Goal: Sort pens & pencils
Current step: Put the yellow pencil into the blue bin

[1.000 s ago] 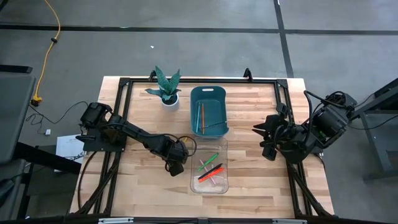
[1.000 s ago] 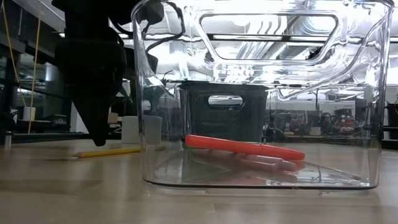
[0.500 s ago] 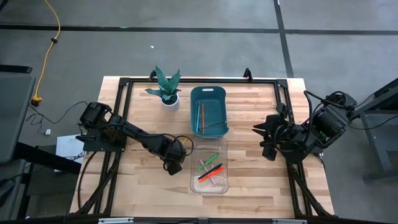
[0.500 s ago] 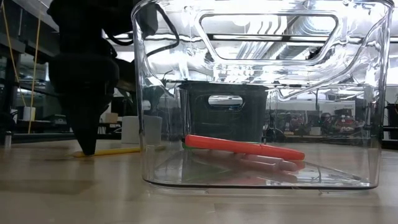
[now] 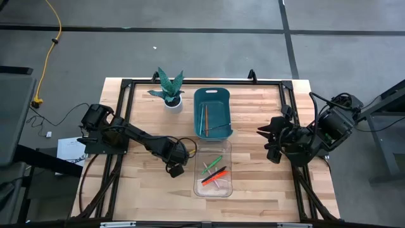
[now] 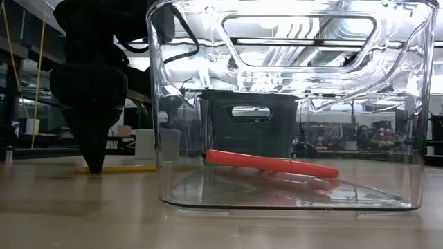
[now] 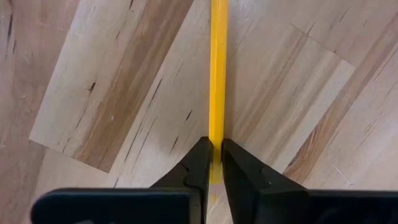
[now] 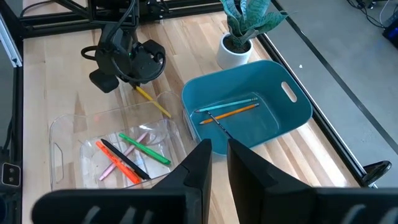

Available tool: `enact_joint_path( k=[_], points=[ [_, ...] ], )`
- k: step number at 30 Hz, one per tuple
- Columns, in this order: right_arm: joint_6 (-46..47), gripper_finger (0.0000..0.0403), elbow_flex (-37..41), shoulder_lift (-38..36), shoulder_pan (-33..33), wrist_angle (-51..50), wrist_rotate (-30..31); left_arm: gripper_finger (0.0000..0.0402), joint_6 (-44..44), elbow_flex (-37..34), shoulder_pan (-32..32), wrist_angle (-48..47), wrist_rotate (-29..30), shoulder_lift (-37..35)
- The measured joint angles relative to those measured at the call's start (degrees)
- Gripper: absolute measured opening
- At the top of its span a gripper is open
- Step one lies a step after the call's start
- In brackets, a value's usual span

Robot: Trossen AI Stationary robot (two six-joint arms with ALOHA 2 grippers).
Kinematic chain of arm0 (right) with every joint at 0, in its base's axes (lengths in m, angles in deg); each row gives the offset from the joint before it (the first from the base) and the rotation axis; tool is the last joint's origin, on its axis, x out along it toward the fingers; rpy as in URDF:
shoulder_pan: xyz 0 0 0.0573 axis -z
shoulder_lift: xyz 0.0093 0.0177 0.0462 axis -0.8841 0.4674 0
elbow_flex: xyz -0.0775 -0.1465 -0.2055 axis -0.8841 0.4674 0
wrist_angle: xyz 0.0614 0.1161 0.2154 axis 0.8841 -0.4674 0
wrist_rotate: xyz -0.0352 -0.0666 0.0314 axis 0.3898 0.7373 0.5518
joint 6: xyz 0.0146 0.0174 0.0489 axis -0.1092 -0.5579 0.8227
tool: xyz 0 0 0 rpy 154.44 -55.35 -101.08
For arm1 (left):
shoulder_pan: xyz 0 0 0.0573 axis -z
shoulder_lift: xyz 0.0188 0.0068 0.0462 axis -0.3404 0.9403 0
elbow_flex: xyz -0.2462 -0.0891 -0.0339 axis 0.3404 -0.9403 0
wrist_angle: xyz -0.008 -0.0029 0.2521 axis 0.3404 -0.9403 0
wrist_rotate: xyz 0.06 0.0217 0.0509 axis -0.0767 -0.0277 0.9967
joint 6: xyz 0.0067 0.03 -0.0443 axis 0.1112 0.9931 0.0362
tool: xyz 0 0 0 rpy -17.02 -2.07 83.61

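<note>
A yellow pencil (image 7: 217, 74) lies flat on the wood table just left of the clear bin (image 5: 213, 183). My left gripper (image 7: 216, 149) stands over it, pointing down, shut on it; the low view shows the fingertips (image 6: 95, 166) at table level. The clear bin holds green, red, black and pink pens (image 8: 134, 155). The teal bin (image 5: 223, 101) behind it holds several pencils (image 8: 230, 112). My right gripper (image 8: 219, 152) waits above the table's right side, holding nothing, with a narrow gap between its fingers. My left gripper pinches the yellow pencil's two long sides (image 7: 216, 138) between its fingertips, near the end farther from the clear bin. The fingers come from above, pointing down, one on each side of the shaft. The pencil lies flat on the table (image 6: 131, 168).
A potted plant (image 5: 169, 88) stands at the far left of the teal bin. Black frame rails (image 5: 120, 114) run along the table's left, far and right sides. Bare wood lies near the front left (image 5: 139, 190).
My left gripper has come down to the table over the yellow pencil and shut on it. The pencil stays lying on the table.
</note>
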Motion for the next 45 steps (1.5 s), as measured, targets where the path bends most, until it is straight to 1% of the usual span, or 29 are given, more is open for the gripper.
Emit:
enact_joint_path(
  k=[5, 13, 21, 23, 28, 31, 37, 45],
  points=[
    [0.0, 0.0041, 0.0, 0.0, 0.0, 0.0, 0.0, 0.0016, 0.1, 0.0, 0.0, -0.2, -0.4, 0.0],
    [0.0, 0.0041, 0.0, 0.0, 0.0, 0.0, 0.0, 0.0022, 0.4, -0.1, 0.0, -0.3, -0.9, 0.1],
    [0.0, 0.0041, 0.0, 0.0, 0.0, 0.0, -0.1, 0.0012, 1.7, -0.1, 0.0, -1.1, -2.1, -0.4],
    [0.0, 0.0041, 0.0, 0.0, 0.0, 0.0, -0.2, 0.0013, 2.1, -0.2, 0.1, -1.9, -2.2, -0.6],
    [0.0, 0.0041, 0.0, 0.0, 0.0, 0.0, -0.3, 0.0015, 3.5, -0.4, 0.2, -7.8, -2.8, -1.6],
    [0.0, 0.0041, 0.0, 0.0, 0.0, 0.0, -0.3, 0.0012, 4.4, -0.4, 0.1, -10.7, -2.9, -2.3],
    [-0.2, 0.0041, 0.0, 0.0, 0.0, 0.0, -0.3, 0.0011, 6.1, -0.3, 0.1, -11.6, -1.9, -4.8],
    [-0.3, 0.0041, 0.0, 0.0, 0.0, 0.0, -0.3, 0.0012, 6.2, -0.2, 0.1, -13.5, -0.8, -9.4]
  ],
)
